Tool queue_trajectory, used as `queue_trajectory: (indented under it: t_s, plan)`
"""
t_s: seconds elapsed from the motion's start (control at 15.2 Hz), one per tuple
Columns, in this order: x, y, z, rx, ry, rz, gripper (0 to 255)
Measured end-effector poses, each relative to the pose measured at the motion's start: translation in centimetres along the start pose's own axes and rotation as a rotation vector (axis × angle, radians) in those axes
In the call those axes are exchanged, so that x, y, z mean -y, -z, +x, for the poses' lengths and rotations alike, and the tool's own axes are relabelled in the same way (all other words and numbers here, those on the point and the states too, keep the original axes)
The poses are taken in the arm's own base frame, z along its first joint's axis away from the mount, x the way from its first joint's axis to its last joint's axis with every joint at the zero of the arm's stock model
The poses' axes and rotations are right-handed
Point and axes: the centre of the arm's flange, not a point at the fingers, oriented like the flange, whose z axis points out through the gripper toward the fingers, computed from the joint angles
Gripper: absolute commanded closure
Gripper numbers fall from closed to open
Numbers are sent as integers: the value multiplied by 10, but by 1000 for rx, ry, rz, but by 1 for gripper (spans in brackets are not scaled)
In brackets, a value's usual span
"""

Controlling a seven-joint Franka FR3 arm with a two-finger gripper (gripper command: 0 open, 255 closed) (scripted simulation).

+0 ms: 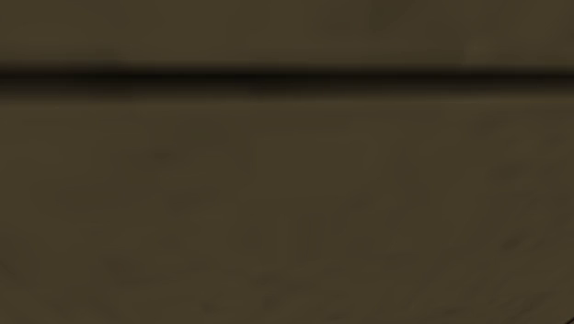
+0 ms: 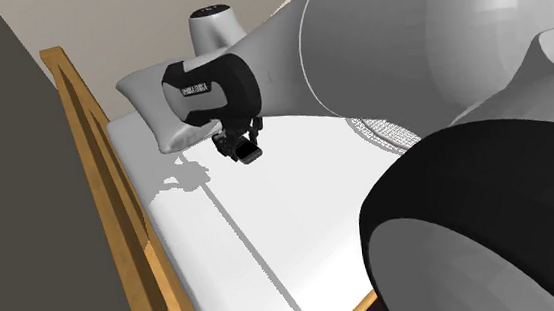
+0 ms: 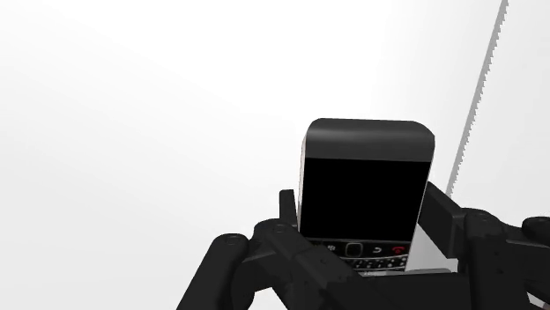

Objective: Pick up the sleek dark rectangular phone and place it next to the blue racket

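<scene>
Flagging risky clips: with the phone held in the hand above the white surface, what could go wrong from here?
1. The hand clasps the phone near its keypad end, most of it sticking out; it might pivot or slip.
2. The wooden rail borders the white surface near the hand; a wide swing could strike it.
3. The arm hides most of a netted patch, perhaps the racket, so placement may land on it.

Shoulder camera: we found it pressed near a dim brown surface (image 1: 276,212) crossed by a dark band (image 1: 276,81). Second exterior camera: we looked from close behind the arm (image 2: 378,52), along it, onto a white surface (image 2: 222,254). Wrist camera: we faced that same surface, past the gripper (image 3: 363,216) clasping the phone (image 3: 366,176).
</scene>
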Motion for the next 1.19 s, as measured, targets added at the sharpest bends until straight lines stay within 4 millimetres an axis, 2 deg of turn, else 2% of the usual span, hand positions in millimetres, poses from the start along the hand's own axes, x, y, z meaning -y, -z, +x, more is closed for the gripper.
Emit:
queue_trajectory:
  t_s: [0.13, 0.33, 1.19]
  plan:
    - [0, 10, -1, 0, 0, 0, 255]
    - [-17, 15, -19, 1, 0, 0, 255]
    - [-116, 10, -159, 1, -2, 0, 255]
